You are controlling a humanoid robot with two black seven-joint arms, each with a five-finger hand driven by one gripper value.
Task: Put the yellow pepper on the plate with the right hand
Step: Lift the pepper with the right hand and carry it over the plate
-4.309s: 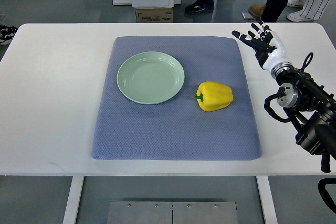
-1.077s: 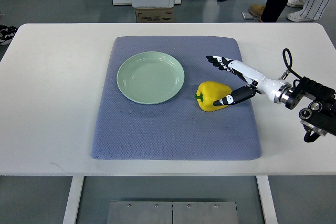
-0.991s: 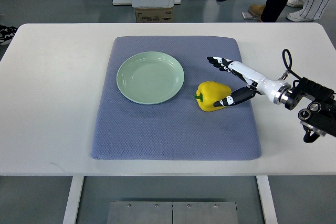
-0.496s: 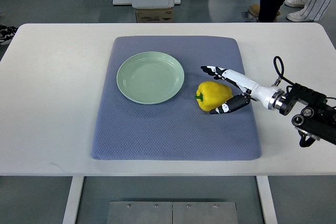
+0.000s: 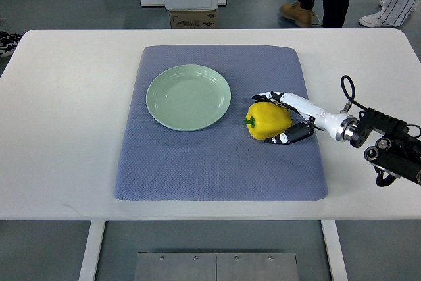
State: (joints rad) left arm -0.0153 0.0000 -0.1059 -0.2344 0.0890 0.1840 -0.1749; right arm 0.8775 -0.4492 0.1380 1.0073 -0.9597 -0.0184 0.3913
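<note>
While the yellow pepper (image 5: 268,120) lies on its side on the blue mat (image 5: 217,162), to the right of the plate (image 5: 189,97) and apart from it, we see the right robot hand (image 5: 281,118) placed around the pepper's right side. Its fingers (image 5: 267,97) reach over the far edge of the pepper and its thumb (image 5: 284,138) comes under the near edge, so the robot hand brackets the fruit. We cannot tell if the fingers already press on the skin; the grasp looks not yet closed, and the pepper rests on the mat.

We judge that the step in hand is the grasping. The next move calls for closing the fingers firmly on the round, smooth body, then lifting it and carrying it left to the plate. The pepper may roll or slip if the grip is only on one side.

The plate is pale green and holds nothing. It sits on the mat, which lies on the white table (image 5: 59,110). The left arm does not show.
</note>
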